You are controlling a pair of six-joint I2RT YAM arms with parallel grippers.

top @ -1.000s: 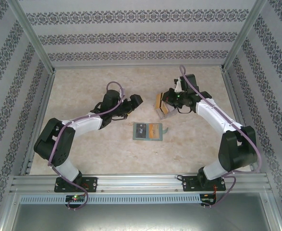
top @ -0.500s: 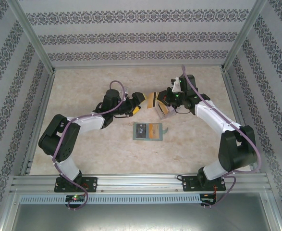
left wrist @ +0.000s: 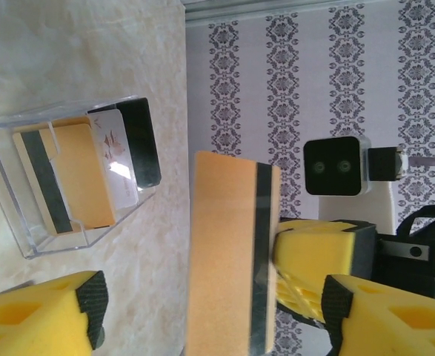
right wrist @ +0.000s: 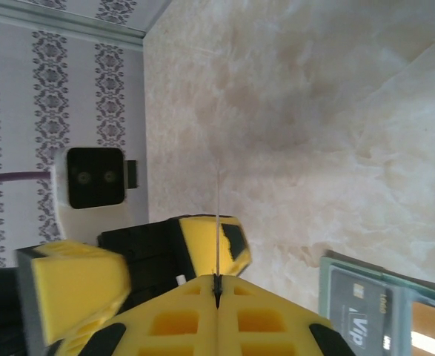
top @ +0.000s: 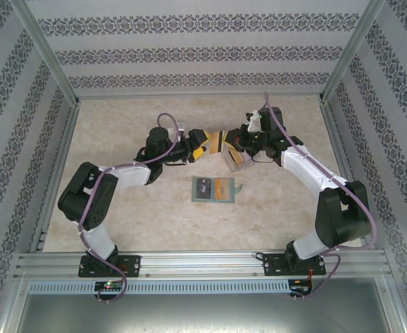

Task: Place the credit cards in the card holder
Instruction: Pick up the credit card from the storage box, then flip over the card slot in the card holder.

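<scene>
My right gripper (top: 232,142) is shut on the edge of an orange credit card (top: 220,141) with a black stripe and holds it above the table. In the left wrist view this card (left wrist: 228,252) stands between my left gripper's (left wrist: 213,300) open jaws, neither pad touching it. The right wrist view has the card edge-on (right wrist: 217,208), pinched in my right gripper (right wrist: 217,285). The card holder (top: 195,189) lies open on the table in front, with a black card (top: 203,188) and an orange card (top: 222,188) in it.
A clear plastic box (left wrist: 24,230) with more cards stands on the table just under the right gripper, and shows from above too (top: 240,161). Patterned walls and metal frame posts close in the marble-look table (top: 120,125).
My left arm has reached to the right until its jaws straddle the card held by the right gripper, and the jaws have narrowed a little. The right gripper lifted the card slightly leftward.
</scene>
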